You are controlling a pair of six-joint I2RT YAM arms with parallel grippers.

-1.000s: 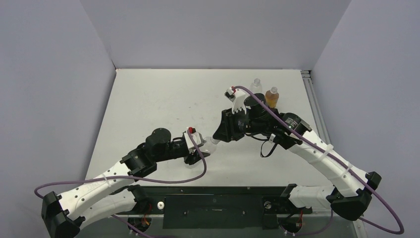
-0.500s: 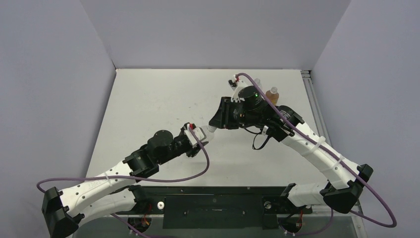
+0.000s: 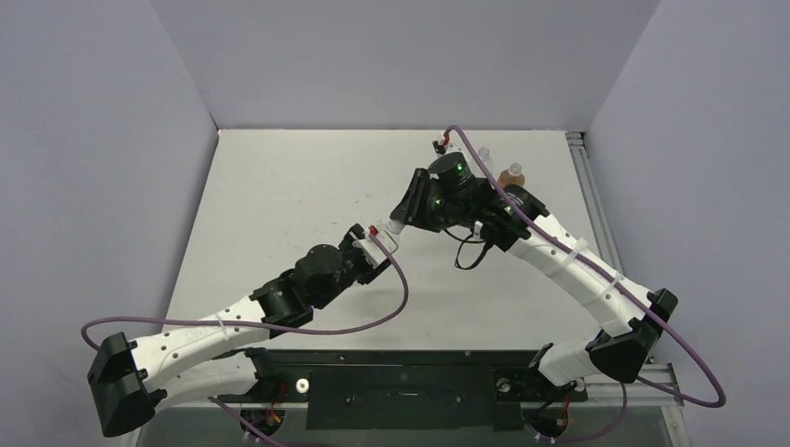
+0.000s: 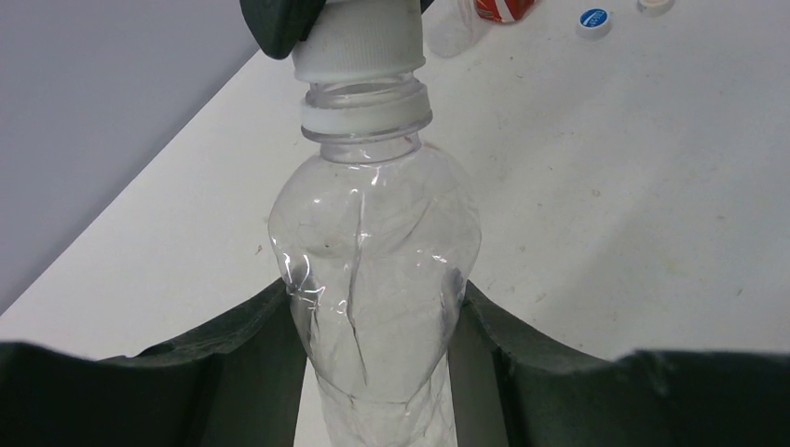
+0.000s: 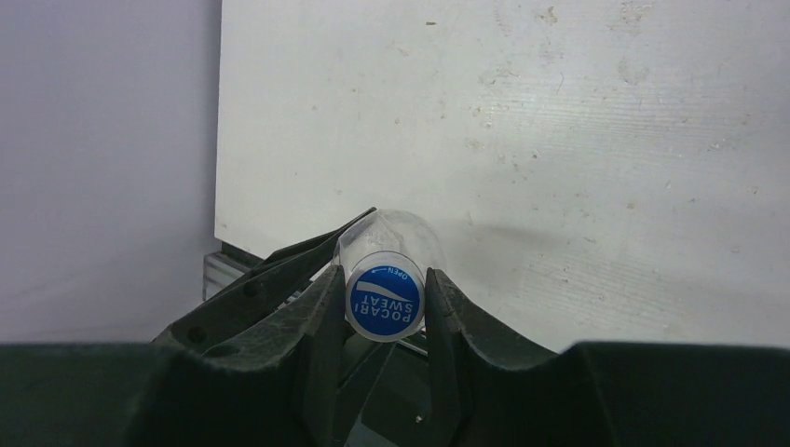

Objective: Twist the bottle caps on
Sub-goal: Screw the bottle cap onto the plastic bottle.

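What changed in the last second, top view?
Both arms carried the mated pair away from the bases. The left gripper with the clear bottle moved farther out. The right gripper with the blue-and-white cap moved out and slightly left, its wrist turning. Nothing was grabbed or released. Unchanged: both grips, the cap at the bottle's mouth, and the amber bottle at the far right.

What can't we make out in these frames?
- Left wrist: blue-and-white round plastic cap is cut off by the top edge; thread engagement unclear.
- Right wrist: that cap hides the mouth of the clear plastic bottle.
- Top external: right arm hides the lower part of the amber-liquid plastic bottle.
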